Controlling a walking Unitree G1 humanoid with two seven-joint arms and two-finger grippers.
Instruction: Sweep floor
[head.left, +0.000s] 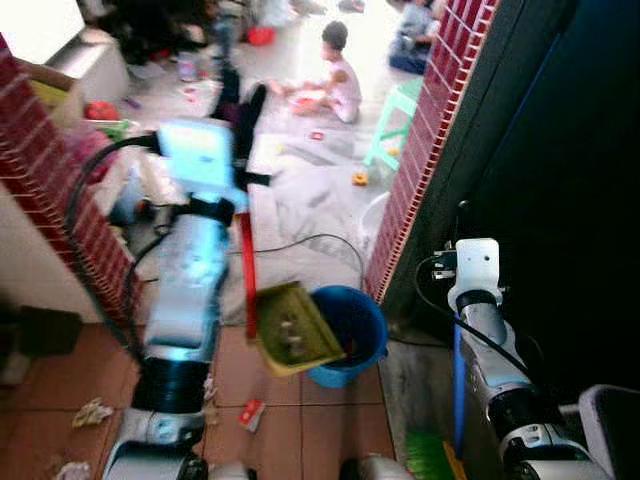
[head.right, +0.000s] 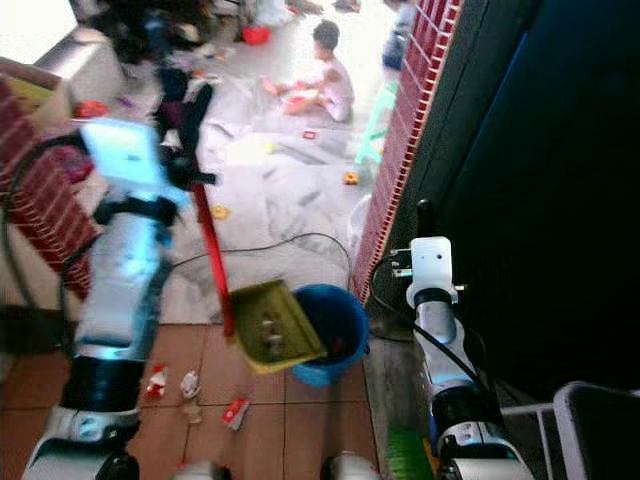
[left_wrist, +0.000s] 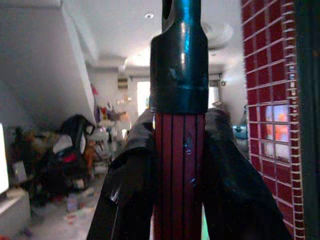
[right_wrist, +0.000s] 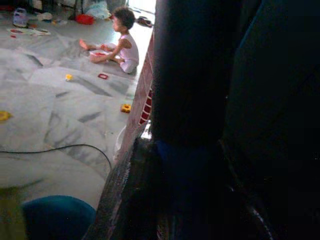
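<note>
A: Where are you seeing the left gripper (left_wrist: 177, 165)?

B: You're looking at it raised ahead of the left arm, fingers (left_wrist: 125, 190) clenching the red dustpan handle (head.right: 212, 262) on both sides. In the left wrist view the red shaft is running up into a black cap between them.

A: And the dustpan?

B: The yellow-green dustpan (head.right: 270, 326) is hanging tilted at the handle's low end, its lip reaching over the rim of the blue bucket (head.right: 340, 338). Bits of rubbish are lying in the pan.

A: Right side?

B: The right gripper (right_wrist: 187, 175) is holding a dark blue pole upright by the brick wall (head.right: 400, 130); fingers are closing around it. A green broom head (head.left: 432, 455) is sitting low by that arm.

A: Floor?

B: Paper scraps (head.left: 93, 411) are lying on the tiles. A child (head.left: 338, 75) is sitting well beyond, on the pale floor.
</note>
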